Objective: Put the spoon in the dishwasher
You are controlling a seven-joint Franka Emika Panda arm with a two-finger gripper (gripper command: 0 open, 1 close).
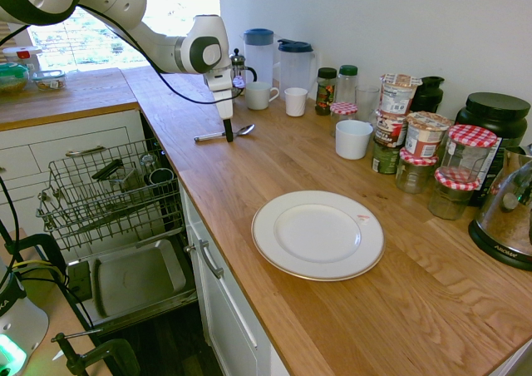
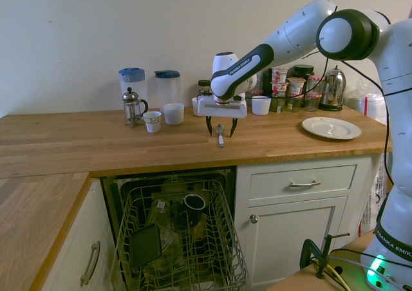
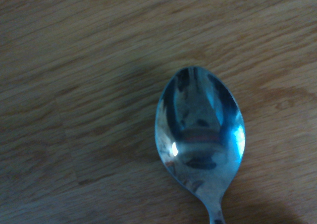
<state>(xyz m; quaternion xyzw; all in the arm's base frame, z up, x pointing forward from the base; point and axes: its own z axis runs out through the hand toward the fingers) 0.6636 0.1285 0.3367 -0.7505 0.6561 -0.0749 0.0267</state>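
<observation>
- On the wooden counter (image 1: 416, 301), near the edge above the dishwasher (image 2: 180, 239), lies the spoon (image 2: 219, 129), its bowl towards the wall and its handle towards the front edge.
- Over it stands the gripper (image 2: 221, 131), pointing down, its two fingers wide apart, one on each side of the spoon, with nothing clamped between them.
- In the wrist view, the hollow of the bowl faces up, shiny and full of reflections (one bright glint sits close to its rim).
- Along the white arm (image 2: 277, 53), white lettering on a dark band reads "FRANKA EMIKA".
- On the black base of the steel kettle (image 1: 507, 201), pale letters spell "AROMA".
- Beside the kettle, printed food cups (image 1: 426, 133) and jars with red-and-white checked lids (image 1: 454, 195) stand in a cluster; the print on the cups is too small to read.
- Near that cluster, a white plate (image 1: 317, 235) with a thin coloured rim lies flat, a small reddish mark by its edge (lettering or picture, I can't tell).
- Farther along the wall stand two pitchers (image 2: 133, 83) (image 2: 168, 88), a French press (image 2: 132, 108) and several pale cups (image 2: 173, 114).
- Below the counter, the dishwasher is open, its wire rack (image 1: 108, 195) holding a dark mug (image 2: 194, 205) and other dishes.
</observation>
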